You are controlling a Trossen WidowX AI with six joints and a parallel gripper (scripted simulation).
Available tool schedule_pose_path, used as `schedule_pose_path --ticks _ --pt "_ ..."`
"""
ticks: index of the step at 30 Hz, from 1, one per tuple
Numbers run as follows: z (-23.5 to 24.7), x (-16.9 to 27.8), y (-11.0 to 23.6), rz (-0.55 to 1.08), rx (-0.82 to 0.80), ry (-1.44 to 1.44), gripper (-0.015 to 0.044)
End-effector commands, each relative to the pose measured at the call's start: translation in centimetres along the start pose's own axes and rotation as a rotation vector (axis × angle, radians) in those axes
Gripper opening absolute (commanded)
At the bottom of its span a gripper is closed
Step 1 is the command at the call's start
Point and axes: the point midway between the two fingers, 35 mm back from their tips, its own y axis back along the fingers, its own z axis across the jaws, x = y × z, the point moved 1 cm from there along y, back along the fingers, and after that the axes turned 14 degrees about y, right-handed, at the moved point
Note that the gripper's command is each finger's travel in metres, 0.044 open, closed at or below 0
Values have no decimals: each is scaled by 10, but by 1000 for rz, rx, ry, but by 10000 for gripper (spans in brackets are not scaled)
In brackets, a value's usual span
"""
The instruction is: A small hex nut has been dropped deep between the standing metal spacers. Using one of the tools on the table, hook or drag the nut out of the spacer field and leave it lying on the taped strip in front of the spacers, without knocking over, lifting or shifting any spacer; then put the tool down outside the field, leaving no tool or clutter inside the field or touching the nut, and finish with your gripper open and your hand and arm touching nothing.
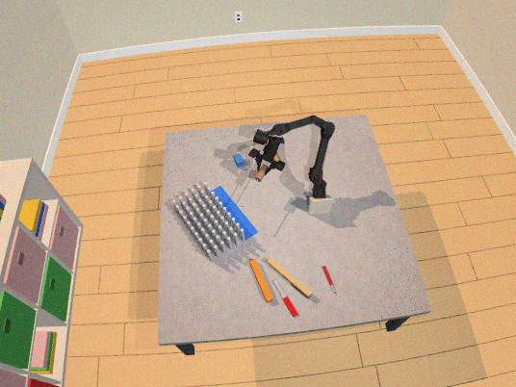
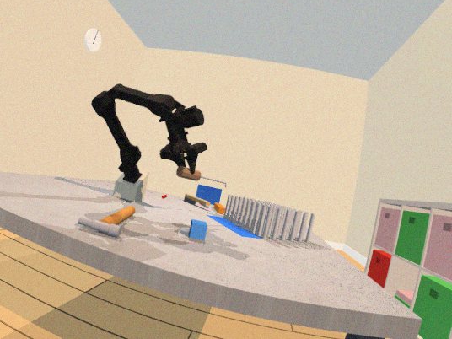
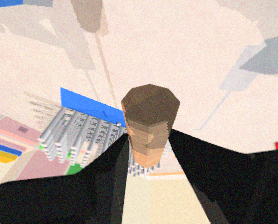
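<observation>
Pincer [image 2: 190, 166] of mine grips the brown handle [image 2: 188, 173] of a thin hook tool, high above the table [image 2: 295, 271]; the spacers [image 1: 209, 219] are close together; the nut is perhaps hidden.

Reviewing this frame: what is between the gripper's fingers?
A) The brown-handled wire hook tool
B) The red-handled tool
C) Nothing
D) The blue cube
A. The gripper is shut on the brown handle of the hook tool, carried above the table with its thin wire pointing toward the spacers.
</observation>
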Motion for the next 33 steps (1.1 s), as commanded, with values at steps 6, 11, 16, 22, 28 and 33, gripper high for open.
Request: schedule_pose_path --ticks 6,11,16,22,28,33 --pt "7 0 6 -40 -49 300 0" --pt "10 0 8 -69 -64 470 0" --pt "12 -1 10 -101 -74 639 0" --pt "18 0 15 -143 -97 841 0" --pt "22 -2 19 -193 -98 1042 0" --pt "24 -3 22 -238 -88 1210 0"
